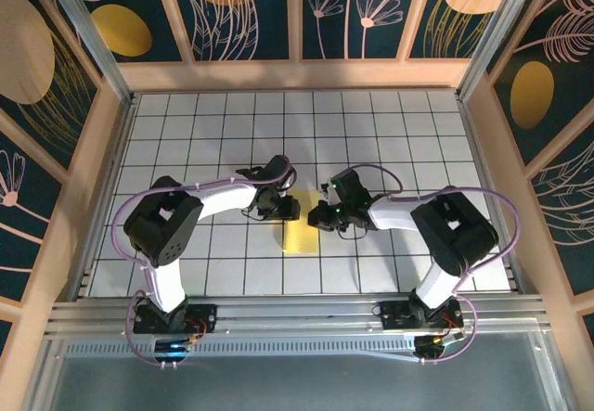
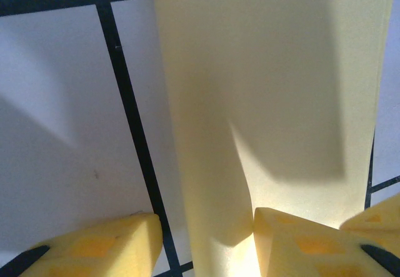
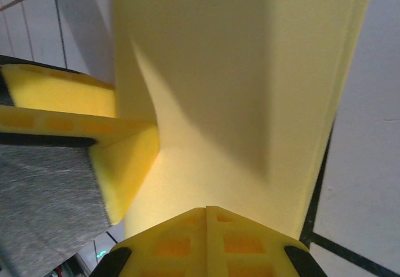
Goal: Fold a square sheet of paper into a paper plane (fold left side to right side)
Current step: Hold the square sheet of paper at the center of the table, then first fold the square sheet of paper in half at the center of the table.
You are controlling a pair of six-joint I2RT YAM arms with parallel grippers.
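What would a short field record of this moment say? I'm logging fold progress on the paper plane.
paper: square sheet of paper, now a narrow yellow strip lying flat on the white grid table
left hand: open, one finger over a tile, the other over the paper
right hand: shut, tips over the paper
placement: hands meet over the strip's far part, one from each side
shape: near end squared; far end showing between the hands

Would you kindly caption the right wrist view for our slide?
Shut right gripper over the folded yellow square sheet of paper.
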